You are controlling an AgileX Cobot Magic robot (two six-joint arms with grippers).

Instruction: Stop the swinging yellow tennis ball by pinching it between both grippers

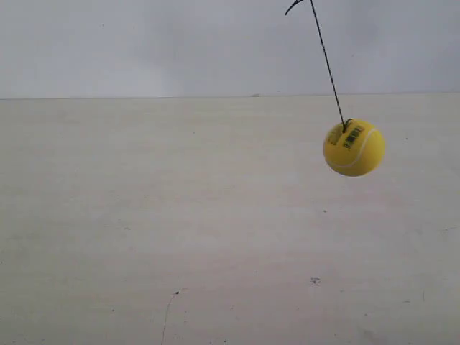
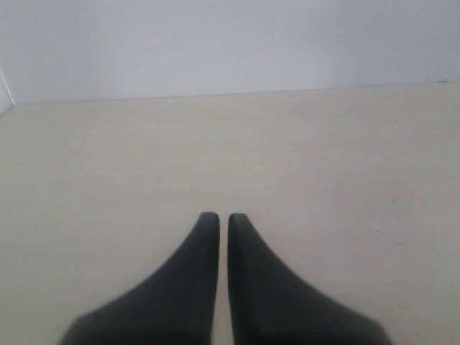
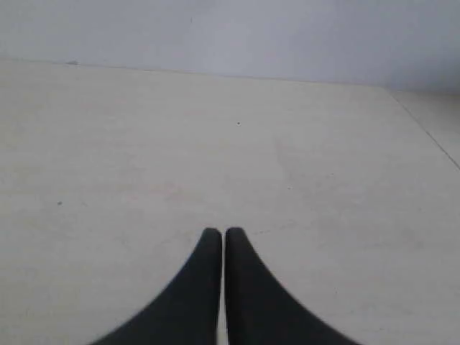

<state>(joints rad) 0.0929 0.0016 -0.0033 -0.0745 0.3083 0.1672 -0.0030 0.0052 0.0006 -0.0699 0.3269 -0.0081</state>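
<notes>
A pale, cream-coloured tabletop (image 1: pixel 144 215) with faint wood grain fills most of the exterior view. It runs back to a plain grey-white wall (image 1: pixel 144 43), and the two meet in a straight, level line. The light is soft and even, casting no hard shadows on the wall, and the far part of the tabletop looks a little brighter than the near part. On the near part lie a small dark speck (image 1: pixel 315 281) and, to its left, a thin curved dark line (image 1: pixel 168 316), perhaps a hair or a scratch. In the right wrist view the tabletop's side edge (image 3: pixel 424 129) slants away toward the wall, with a similar pale surface beyond it.
</notes>
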